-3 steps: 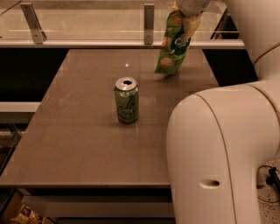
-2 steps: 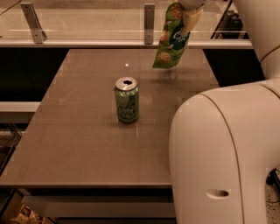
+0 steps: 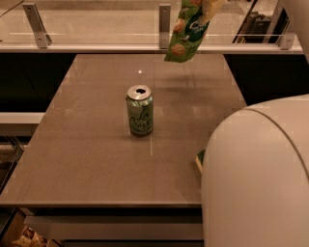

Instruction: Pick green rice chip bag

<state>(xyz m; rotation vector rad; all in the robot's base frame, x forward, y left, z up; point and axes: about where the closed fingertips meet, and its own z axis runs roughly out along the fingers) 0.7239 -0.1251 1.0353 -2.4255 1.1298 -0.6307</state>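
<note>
one thing has changed, and it's the one you care about: the green rice chip bag (image 3: 186, 34) hangs clear of the table (image 3: 96, 159), up in front of the glass rail (image 3: 96, 46), with the gripper (image 3: 212, 6) clamped on its upper end at the top edge of the view. a second ago the bag's bottom corner sat at or just above the far tabletop; since then it has risen. the green can (image 3: 140, 111) hasn't moved, so you can judge the pick essentially done
</note>
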